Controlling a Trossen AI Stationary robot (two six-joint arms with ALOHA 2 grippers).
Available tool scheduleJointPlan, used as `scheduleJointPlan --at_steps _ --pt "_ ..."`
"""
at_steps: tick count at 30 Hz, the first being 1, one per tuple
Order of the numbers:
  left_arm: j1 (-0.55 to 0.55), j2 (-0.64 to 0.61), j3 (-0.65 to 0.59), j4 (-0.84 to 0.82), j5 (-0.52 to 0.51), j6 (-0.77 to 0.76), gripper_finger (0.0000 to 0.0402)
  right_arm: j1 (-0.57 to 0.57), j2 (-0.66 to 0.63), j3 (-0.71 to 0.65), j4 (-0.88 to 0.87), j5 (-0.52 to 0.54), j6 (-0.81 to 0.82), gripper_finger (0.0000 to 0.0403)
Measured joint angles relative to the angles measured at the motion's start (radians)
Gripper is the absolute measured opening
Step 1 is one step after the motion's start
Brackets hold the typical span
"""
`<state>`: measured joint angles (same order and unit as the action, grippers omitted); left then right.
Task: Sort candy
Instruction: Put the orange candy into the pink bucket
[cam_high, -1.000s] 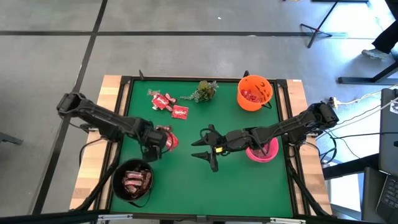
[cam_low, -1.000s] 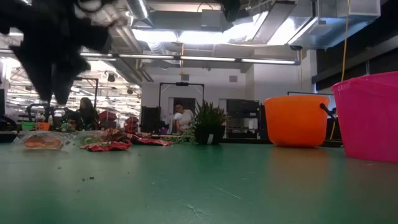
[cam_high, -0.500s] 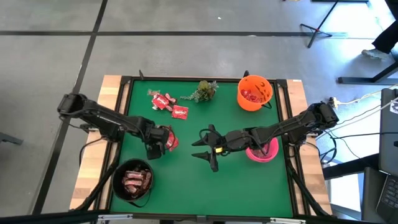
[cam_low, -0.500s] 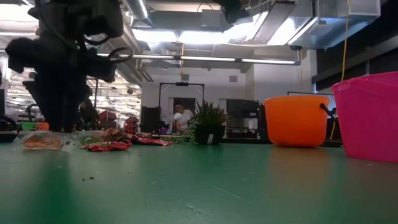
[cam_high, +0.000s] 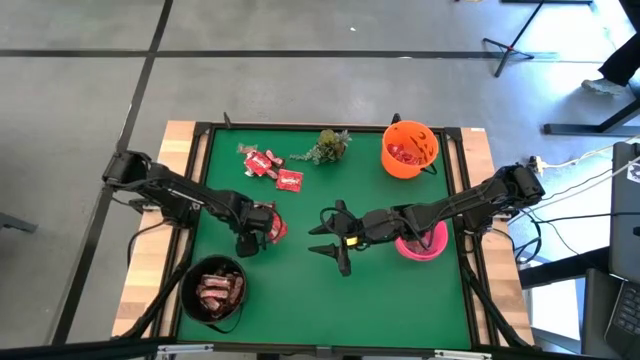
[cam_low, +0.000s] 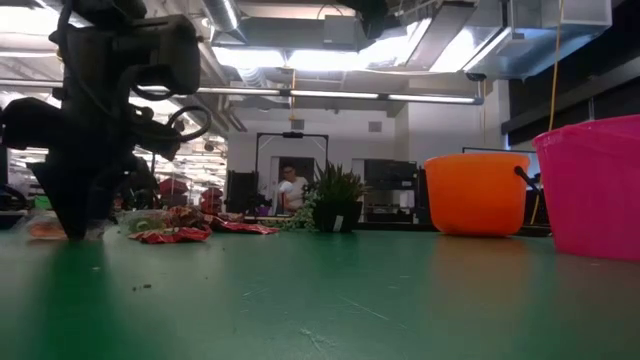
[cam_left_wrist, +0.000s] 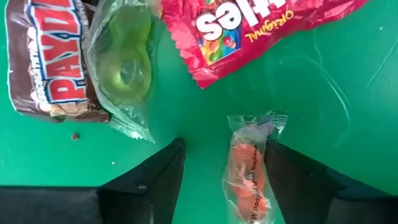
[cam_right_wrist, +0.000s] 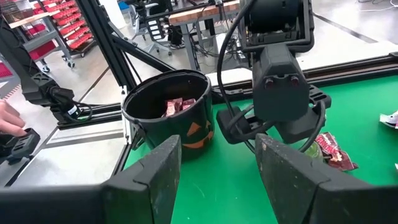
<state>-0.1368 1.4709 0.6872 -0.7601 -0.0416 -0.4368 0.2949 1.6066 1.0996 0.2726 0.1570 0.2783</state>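
My left gripper (cam_high: 246, 242) is open and low over the table's left half, at the near side of a small candy pile (cam_high: 267, 224). In the left wrist view its fingers (cam_left_wrist: 152, 180) stand on either side of an orange clear-wrapped sweet (cam_left_wrist: 249, 180) lying flat on the green mat. Just beyond lie a green clear-wrapped sweet (cam_left_wrist: 124, 62), a brown bar (cam_left_wrist: 46, 59) and a red packet (cam_left_wrist: 249, 22). More red packets (cam_high: 270, 167) lie toward the far edge. My right gripper (cam_high: 328, 240) waits open mid-table.
A black bowl (cam_high: 214, 290) with brown bars sits near the left near corner. An orange bowl (cam_high: 408, 148) with red packets is at the far right, and a pink bowl (cam_high: 420, 245) lies under the right arm. A green sprig (cam_high: 326, 146) lies by the far edge.
My left gripper has come down toward the table over the near side of the candy pile, and now its fingertips are at the mat around the orange sweet. The candy has not moved.
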Motion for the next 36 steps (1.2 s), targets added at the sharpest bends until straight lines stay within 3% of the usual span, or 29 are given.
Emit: scheduleJointPlan --at_steps 9,17,22,29,36 --pt "0.000 0.009 0.036 -0.009 -0.021 0.070 0.0096 0.000 0.000 0.000 0.000 0.000 0.000 0.0204" --pt "0.015 0.008 0.224 -0.117 -0.026 0.106 0.0010 -0.001 0.000 0.000 0.001 0.000 0.000 0.0204" --pt "0.000 -0.022 0.381 -0.215 -0.029 0.114 0.0005 0.000 0.000 0.000 -0.007 0.000 0.002 0.0204" --pt "-0.073 -0.108 0.516 -0.227 -0.116 0.110 0.0002 0.000 0.000 0.000 -0.014 0.000 0.003 0.0204" --pt "-0.181 -0.205 0.539 -0.041 -0.204 0.125 0.0001 0.000 0.009 0.000 0.010 0.026 0.003 0.0204"
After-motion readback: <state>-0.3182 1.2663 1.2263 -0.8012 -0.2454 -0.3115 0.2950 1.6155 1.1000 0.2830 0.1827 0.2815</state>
